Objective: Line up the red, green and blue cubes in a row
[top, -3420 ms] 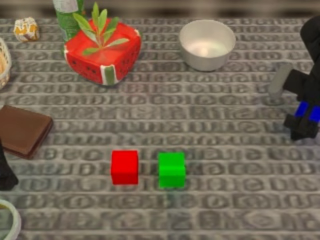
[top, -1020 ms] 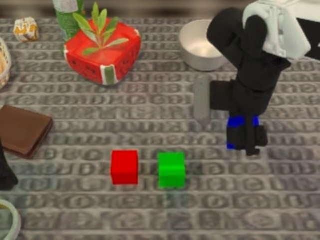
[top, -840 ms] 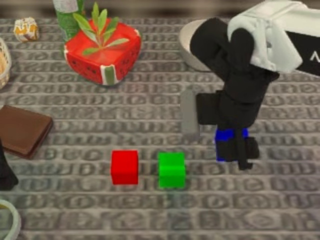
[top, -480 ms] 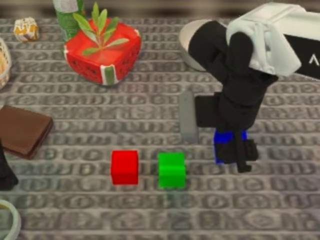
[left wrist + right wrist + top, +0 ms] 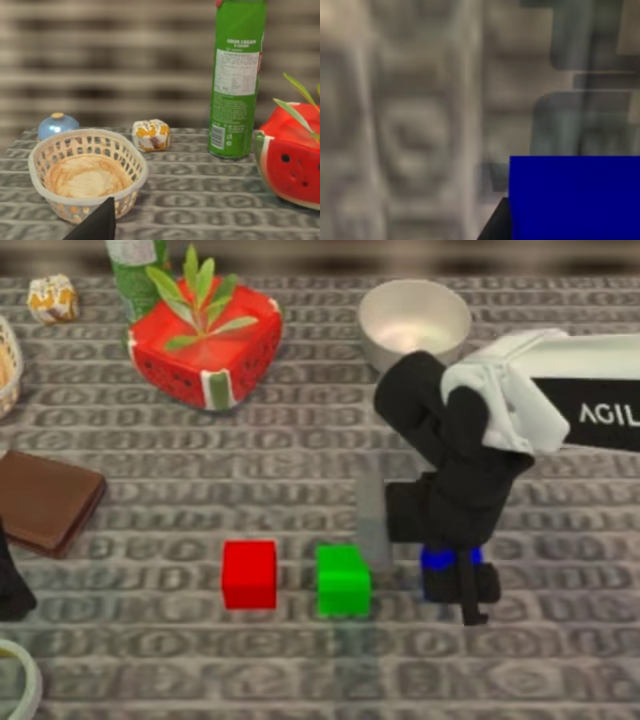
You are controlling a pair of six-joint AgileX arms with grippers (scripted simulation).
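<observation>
Right gripper (image 5: 452,578) pinching small deep-blue cube (image 5: 448,559) — just right of bright green cube (image 5: 343,580), bright red cube (image 5: 249,574) beyond; left arm parked at table's left edge.

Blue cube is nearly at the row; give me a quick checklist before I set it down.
1. Blue cube held in right gripper: ok.
2. Red cube and green cube side by side, with a gap: ok.
3. Spot to the right of the green cube free of clutter: ok.
4. Blue cube level with the row: ok, roughly.
5. Cube touching the table: cannot tell.
6. Left arm parked at the left edge, away from the row: ok.
</observation>
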